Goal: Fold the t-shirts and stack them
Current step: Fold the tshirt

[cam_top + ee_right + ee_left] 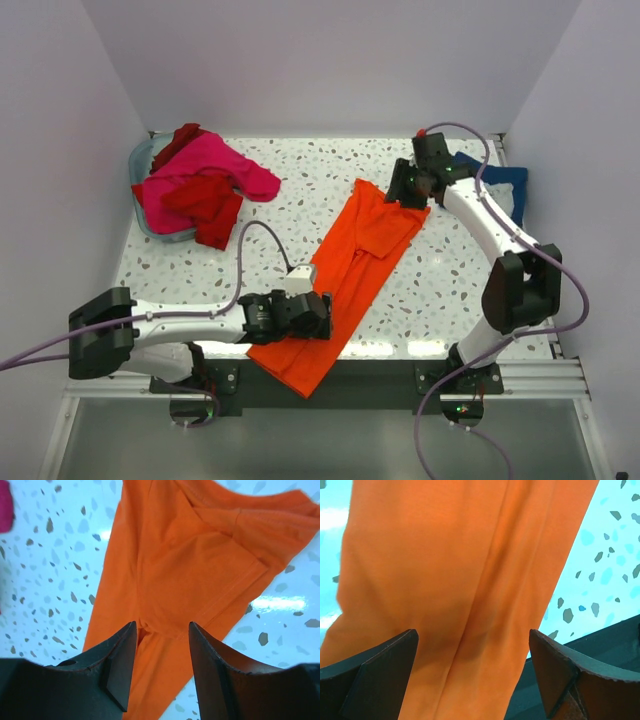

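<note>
The bright orange t-shirt [362, 250] lies folded into a long strip, running diagonally from the back right to the table's near edge, where its lower end hangs over. My left gripper [316, 313] hovers over that lower part. In the left wrist view its jaws [472, 634] stand wide open, with orange cloth [460, 570] below them. My right gripper [403, 190] is at the strip's upper end. Its jaws [162, 625] stand apart above a folded sleeve [200, 570], pinching nothing. A hot pink t-shirt [205, 160] and a red one [208, 205] are heaped at the back left. A navy blue t-shirt [503, 185] lies at the back right.
The pink and red heap spills out of a pale blue bin [140, 160] in the back left corner. White walls close in the speckled table [300, 200] on three sides. The near edge drops to a dark metal rail [380, 368].
</note>
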